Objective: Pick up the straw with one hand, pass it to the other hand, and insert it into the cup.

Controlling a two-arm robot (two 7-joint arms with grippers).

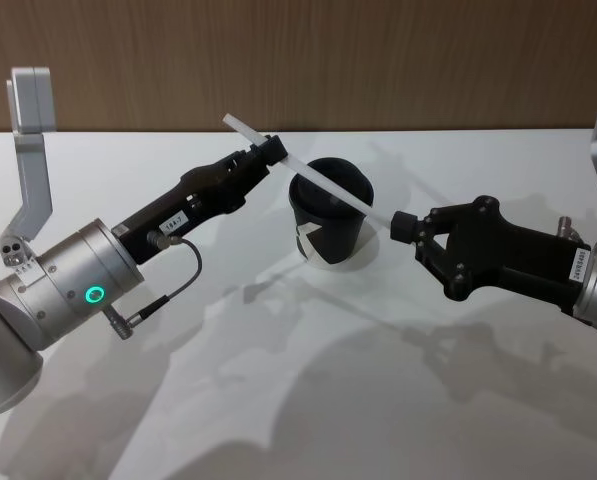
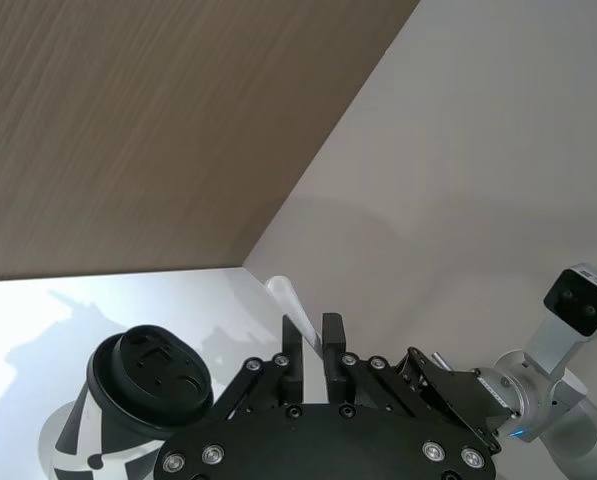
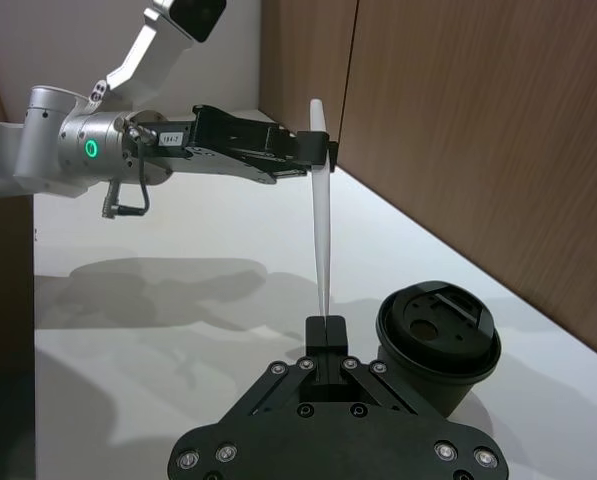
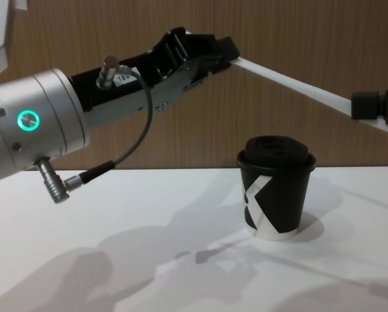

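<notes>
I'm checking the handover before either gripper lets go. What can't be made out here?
Head view: the right gripper, shut on the straw, covers its lower end.
Chest view: the frame's edge cuts off that gripper's body.
Left wrist view: the left gripper hides most of the straw.
Chest view: the cup is side-on, so the opening on top is hidden.

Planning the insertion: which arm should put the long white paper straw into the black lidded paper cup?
Likely left. The left gripper holds the thin white paper straw near its upper end, its free length slanting above the black lidded paper cup. The right gripper pinches the lower tip that should enter.
</notes>
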